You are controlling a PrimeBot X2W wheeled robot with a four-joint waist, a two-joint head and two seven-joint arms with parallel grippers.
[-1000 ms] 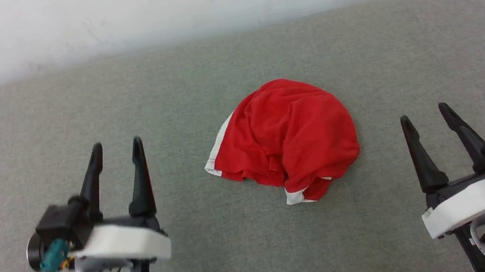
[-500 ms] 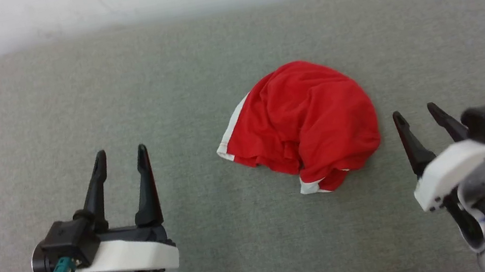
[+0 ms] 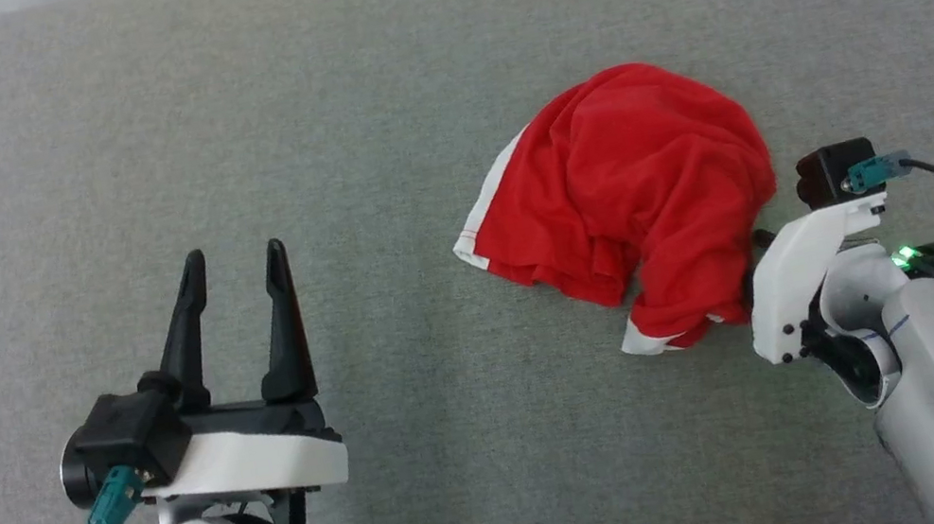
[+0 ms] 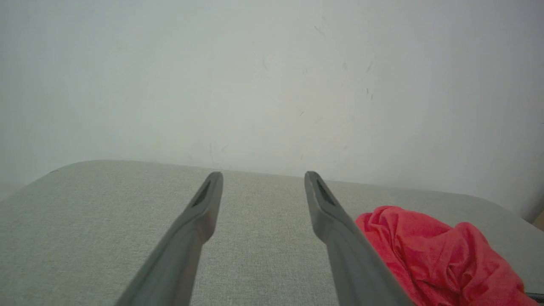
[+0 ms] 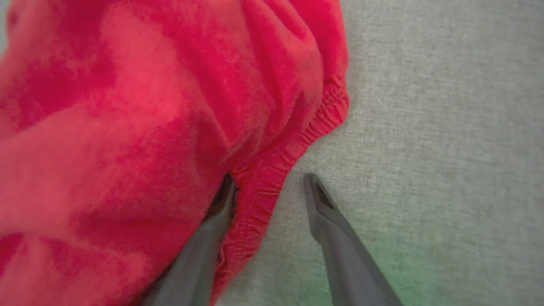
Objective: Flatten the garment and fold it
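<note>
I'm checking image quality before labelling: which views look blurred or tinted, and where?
Head view: even, diffuse light, sharp, with a faint shadow beside the garment. Right wrist view: the near red fabric is blurred; a green tint falls on the grey surface at the bottom. Left wrist view: the left gripper looks soft-edged up close.

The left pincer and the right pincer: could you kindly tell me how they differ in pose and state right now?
The left pincer hovers over bare grey cushion, apart from the garment; the right pincer sits at the garment's edge. Nothing lies between the left pincer's fingers; the right pincer's straddle the gathered waistband. Both stand open, gripping nothing.
</note>
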